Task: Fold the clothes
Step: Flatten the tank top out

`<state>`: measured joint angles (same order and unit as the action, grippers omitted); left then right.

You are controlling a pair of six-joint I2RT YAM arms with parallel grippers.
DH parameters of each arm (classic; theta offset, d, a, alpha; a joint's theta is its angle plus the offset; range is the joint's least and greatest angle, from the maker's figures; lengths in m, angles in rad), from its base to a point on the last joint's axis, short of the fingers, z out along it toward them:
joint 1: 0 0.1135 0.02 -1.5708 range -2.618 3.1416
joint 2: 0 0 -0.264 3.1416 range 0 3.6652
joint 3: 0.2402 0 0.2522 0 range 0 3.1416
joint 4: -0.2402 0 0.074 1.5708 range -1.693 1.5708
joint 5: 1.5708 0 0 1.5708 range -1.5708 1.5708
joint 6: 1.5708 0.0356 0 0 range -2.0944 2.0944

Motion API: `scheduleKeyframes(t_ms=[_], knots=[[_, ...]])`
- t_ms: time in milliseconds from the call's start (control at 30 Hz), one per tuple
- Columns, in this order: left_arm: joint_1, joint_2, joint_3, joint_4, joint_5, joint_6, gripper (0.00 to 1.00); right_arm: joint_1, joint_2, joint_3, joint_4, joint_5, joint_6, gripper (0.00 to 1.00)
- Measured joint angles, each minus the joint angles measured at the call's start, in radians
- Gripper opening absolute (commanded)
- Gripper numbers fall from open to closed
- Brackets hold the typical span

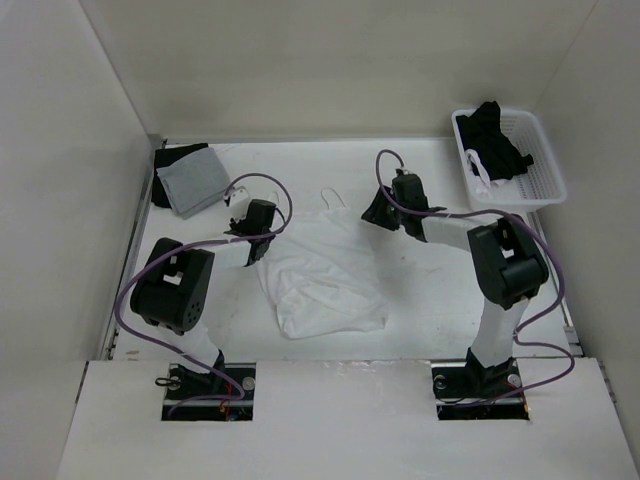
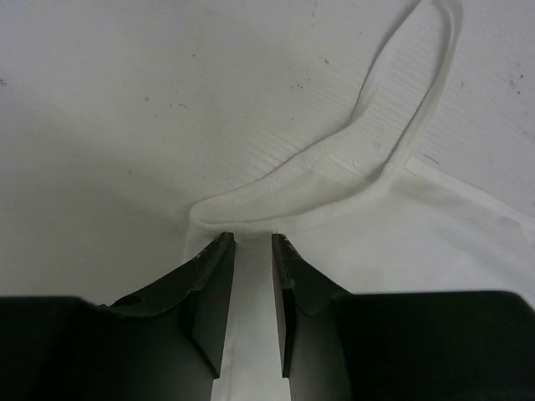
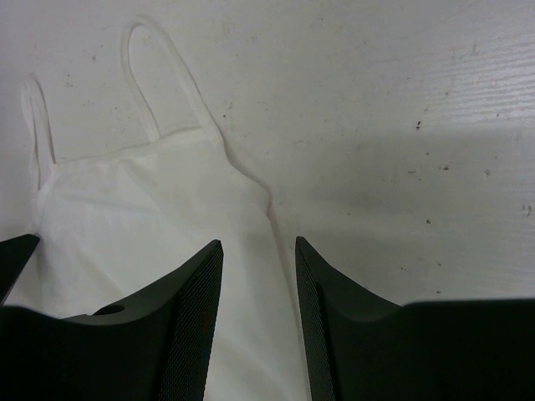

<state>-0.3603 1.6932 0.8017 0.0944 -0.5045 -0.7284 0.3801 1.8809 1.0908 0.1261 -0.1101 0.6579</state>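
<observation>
The clothes are one white strappy top, lying rumpled in the middle of the table. My left gripper sits low at its left upper corner. In the left wrist view the jaws stand a narrow gap apart, with white fabric showing between them, just behind the hem where a loop strap begins. My right gripper is at the top's right upper edge. It stands open astride the side edge of the fabric, with two thin straps ahead of it.
A white basket holding black garments stands at the back right. At the back left, a grey square cloth lies on something black. White walls close off the table on three sides.
</observation>
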Motion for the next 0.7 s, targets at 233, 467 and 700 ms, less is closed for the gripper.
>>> scheduleKeyframes(t_ms=[233, 467, 700], knots=[[0.007, -0.002, -0.003, 0.039, 0.001, 0.005, 0.22, -0.006, 0.028, 0.007, 0.000, -0.022, 0.004, 0.45], [0.015, 0.024, -0.003, 0.066, 0.012, 0.005, 0.13, -0.026, 0.072, 0.037, 0.003, -0.064, 0.028, 0.43], [0.026, 0.025, -0.003, 0.076, 0.027, 0.008, 0.07, -0.028, 0.125, 0.092, 0.018, -0.104, 0.069, 0.38]])
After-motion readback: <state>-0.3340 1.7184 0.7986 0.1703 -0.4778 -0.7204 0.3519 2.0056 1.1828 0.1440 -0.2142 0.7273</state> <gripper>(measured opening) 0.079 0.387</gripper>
